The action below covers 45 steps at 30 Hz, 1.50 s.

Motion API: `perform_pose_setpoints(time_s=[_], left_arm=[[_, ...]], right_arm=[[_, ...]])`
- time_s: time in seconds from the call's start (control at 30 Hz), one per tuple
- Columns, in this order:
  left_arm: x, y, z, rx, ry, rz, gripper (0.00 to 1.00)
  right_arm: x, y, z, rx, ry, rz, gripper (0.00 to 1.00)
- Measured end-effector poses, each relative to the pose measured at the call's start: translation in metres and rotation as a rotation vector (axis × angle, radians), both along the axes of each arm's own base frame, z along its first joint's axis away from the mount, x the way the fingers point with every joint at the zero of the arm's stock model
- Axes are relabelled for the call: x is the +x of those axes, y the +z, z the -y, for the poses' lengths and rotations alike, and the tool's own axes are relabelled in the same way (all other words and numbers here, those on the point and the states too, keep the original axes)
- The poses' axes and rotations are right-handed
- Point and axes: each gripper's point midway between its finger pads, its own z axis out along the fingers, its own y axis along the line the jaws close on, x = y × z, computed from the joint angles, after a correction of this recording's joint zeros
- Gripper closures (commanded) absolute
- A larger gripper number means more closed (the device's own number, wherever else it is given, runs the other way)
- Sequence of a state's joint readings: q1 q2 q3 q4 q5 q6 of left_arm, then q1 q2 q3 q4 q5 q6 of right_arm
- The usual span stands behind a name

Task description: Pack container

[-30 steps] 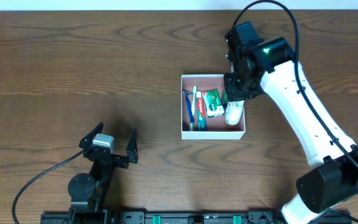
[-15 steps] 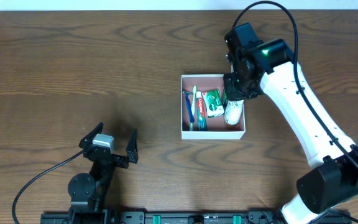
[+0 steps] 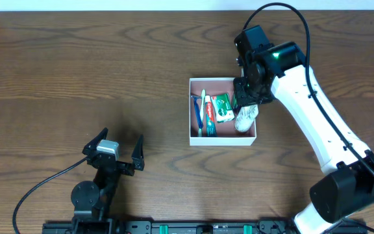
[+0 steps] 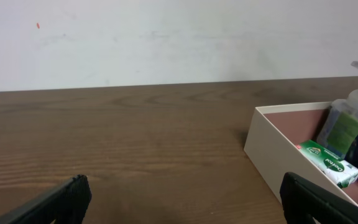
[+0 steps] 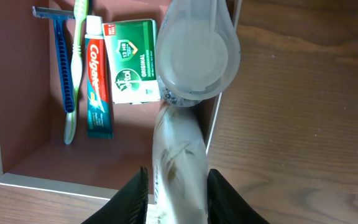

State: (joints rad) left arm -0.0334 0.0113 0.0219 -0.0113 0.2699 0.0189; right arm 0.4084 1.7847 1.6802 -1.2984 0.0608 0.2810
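Observation:
The container point(image 3: 223, 141) is a white-walled square box with a pink-brown inside, at centre right of the table; it also shows in the left wrist view point(image 4: 278, 155) and the right wrist view point(image 5: 17, 112). In it lie a blue razor point(image 5: 61, 62), a green toothbrush point(image 5: 76, 68), a red toothpaste tube point(image 5: 97, 81) and a green packet point(image 5: 132, 59). My right gripper point(image 5: 178, 193) is opening to release a white tube point(image 5: 176, 143) over the container's right wall, next to a clear round bottle point(image 5: 197, 56). My left gripper point(image 3: 115, 153) is open and empty, far to the left of the container.
The bottle with a green label and pump top point(image 4: 347, 124) stands at the container's right side. Bare brown wooden table point(image 3: 76, 71) lies all around. A black cable point(image 3: 37, 188) runs by the left arm's base. A white wall point(image 4: 166, 37) stands behind the table.
The white tube in my right gripper has tilted slightly, its top end leaning toward the container's right wall. The left arm has not moved.

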Motion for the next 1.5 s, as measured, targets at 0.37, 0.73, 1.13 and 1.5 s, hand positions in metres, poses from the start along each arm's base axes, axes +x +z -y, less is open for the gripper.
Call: perform_pose_setpoints(time_s=[0.37, 0.73, 1.13, 1.5], left_arm=[[0.000, 0.000, 0.000, 0.000, 0.000, 0.000, 0.02], [0.000, 0.000, 0.000, 0.000, 0.000, 0.000, 0.02], [0.000, 0.000, 0.000, 0.000, 0.000, 0.000, 0.02], [0.000, 0.000, 0.000, 0.000, 0.000, 0.000, 0.02]], right_arm=[[0.008, 0.031, -0.003, 0.022, -0.001, 0.053, 0.69], [0.034, 0.132, 0.020, 0.082, -0.053, 0.280, 0.01], [0.014, 0.159, 0.169, -0.047, -0.423, 0.255, 0.01], [-0.036, 0.173, 0.210, -0.029, -0.523, 0.272, 0.01]])
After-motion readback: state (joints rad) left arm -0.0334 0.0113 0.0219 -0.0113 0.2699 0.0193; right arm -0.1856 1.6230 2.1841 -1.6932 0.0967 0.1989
